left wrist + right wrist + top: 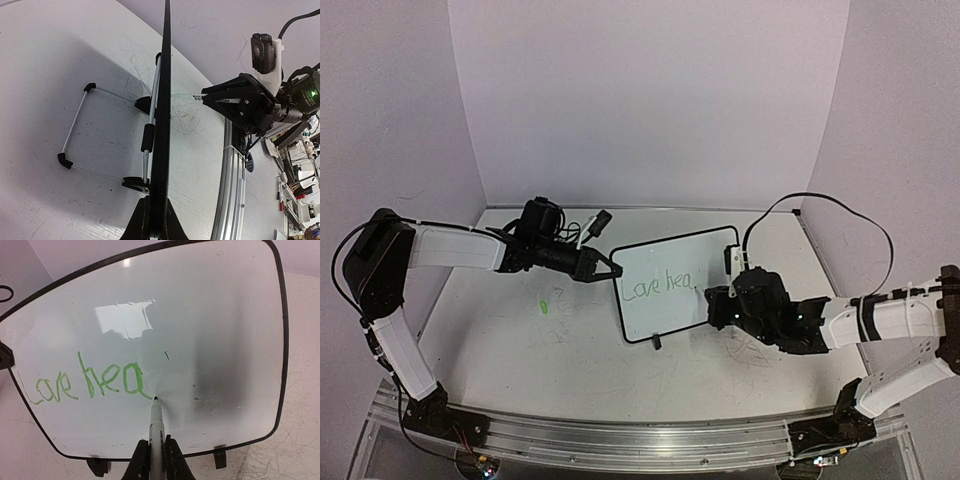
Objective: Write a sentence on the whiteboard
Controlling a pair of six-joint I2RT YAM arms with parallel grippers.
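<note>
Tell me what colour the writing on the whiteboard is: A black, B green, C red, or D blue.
B, the letters on the whiteboard are green, and the tip of the marker held in the right gripper rests just after the last one.

We saw a white whiteboard [665,262] with a thin black frame and green letters [90,382] across its left half. The marker [157,427] was white with a dark tip. The table [520,350] was white, covered in faint grey scribbles, with one bright green smear [546,305] toward its left edge. The left gripper [611,271] and right gripper [713,302] were black.
</note>
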